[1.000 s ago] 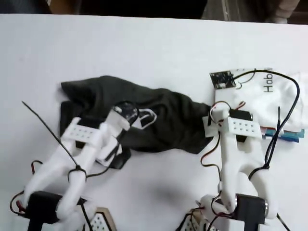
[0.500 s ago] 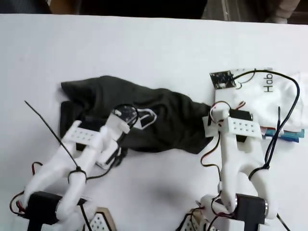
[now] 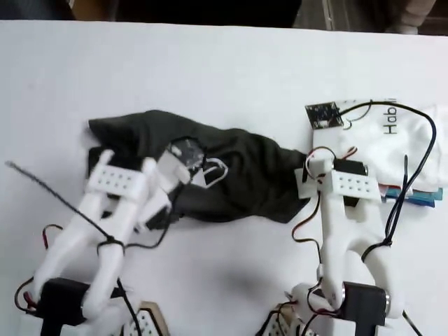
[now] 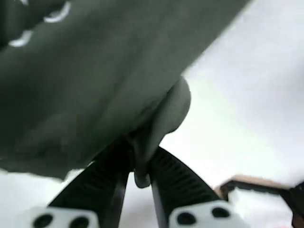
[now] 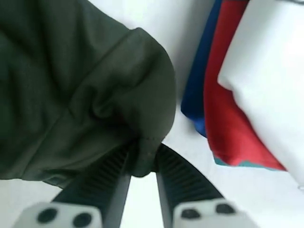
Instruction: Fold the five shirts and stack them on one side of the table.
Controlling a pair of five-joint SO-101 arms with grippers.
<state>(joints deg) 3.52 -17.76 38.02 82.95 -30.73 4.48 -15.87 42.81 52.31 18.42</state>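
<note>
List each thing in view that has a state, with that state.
dark shirt: crumpled, not folded, pinched at two edges.
left gripper: shut on dark shirt.
right gripper: shut on dark shirt.
shirt stack: folded, white on top, red and blue beneath.

The surface (image 3: pixel 231 63) is white and plain, and it takes up almost the whole high view. Its far edge runs straight across, close to the top. Behind this edge the room is a dark band (image 3: pixel 210 10). In this band a small brown shape (image 3: pixel 91 7) stands at the left, and some grey and pale shapes (image 3: pixel 413 15) at the right; what they are cannot be told. The light is soft and even, giving only faint shadows on the surface near its front edge.
</note>
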